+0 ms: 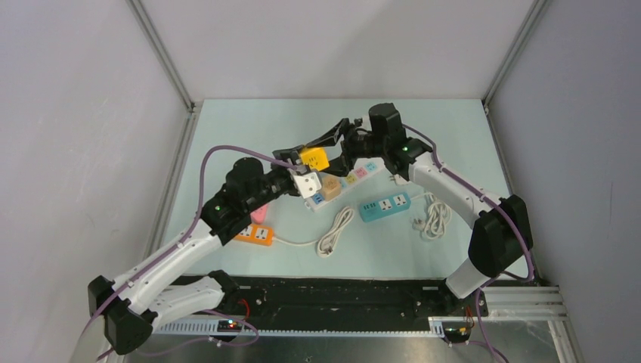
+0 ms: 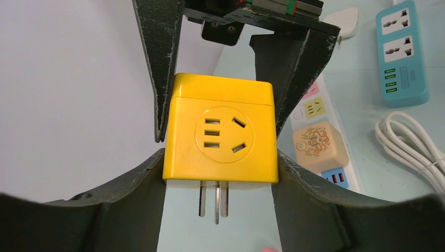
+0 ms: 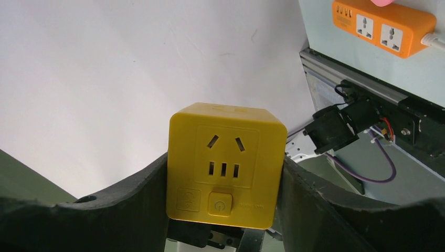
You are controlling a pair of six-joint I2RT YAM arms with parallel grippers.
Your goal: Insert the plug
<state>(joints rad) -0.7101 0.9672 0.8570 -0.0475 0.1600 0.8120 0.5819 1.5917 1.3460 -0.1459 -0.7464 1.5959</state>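
A yellow cube plug (image 1: pixel 314 159) with three metal prongs (image 2: pixel 215 202) is held in the air above the white power strip (image 1: pixel 354 175). My left gripper (image 2: pixel 220 155) is shut on its lower sides, prongs pointing toward the wrist. My right gripper (image 3: pixel 225 160) is shut on the same cube from the far side, and its fingers (image 2: pixel 160 79) reach in from the top of the left wrist view. The strip's coloured sockets (image 2: pixel 315 107) lie to the right of the cube, with a beige cube (image 2: pixel 319 146) plugged into the strip.
A teal power strip (image 1: pixel 384 206) with a coiled white cable (image 1: pixel 435 215) lies right of the white strip. An orange strip (image 1: pixel 255 236) with another white cable (image 1: pixel 336 231) lies near the front left. A white plug (image 2: pixel 343 21) lies beside the white strip.
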